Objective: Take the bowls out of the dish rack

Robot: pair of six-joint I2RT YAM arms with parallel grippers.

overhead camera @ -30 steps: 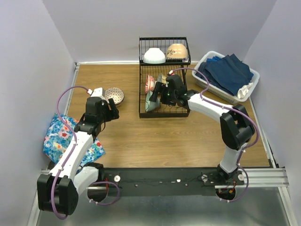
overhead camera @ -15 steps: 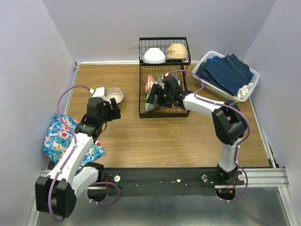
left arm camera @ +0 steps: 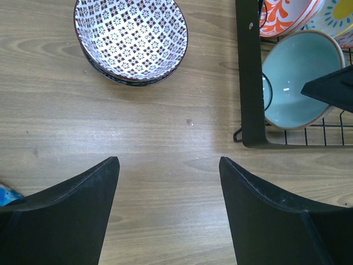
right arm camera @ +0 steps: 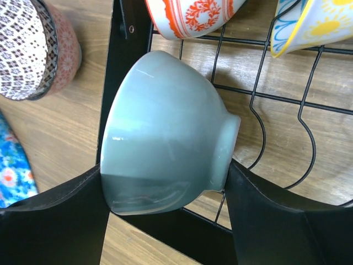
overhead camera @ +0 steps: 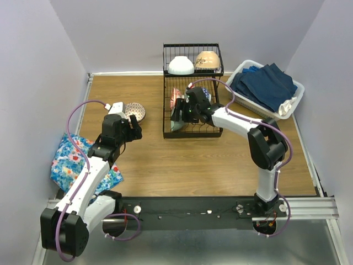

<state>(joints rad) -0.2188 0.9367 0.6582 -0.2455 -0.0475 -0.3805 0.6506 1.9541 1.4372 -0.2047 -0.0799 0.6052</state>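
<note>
In rack [right arm camera: 118, 66], right fingers [right arm camera: 49, 221] flanking mint bowl [right arm camera: 165, 127]

Glossy, smooth glazed ceramic on the mint-green bowl [right arm camera: 165, 132]; thin black-coated metal wire for the dish rack [right arm camera: 124, 49]; matt wood-grain table [left arm camera: 165, 143]; white plastic basket [overhead camera: 259, 109]; soft blue cloths [overhead camera: 267, 83].

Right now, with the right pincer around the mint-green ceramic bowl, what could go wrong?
The right pincer holds the glossy mint-green ceramic bowl by rim and foot ring; it may slip out on lifting. The orange-patterned white bowl stands close beside it in the black wire dish rack and could be knocked.
</note>
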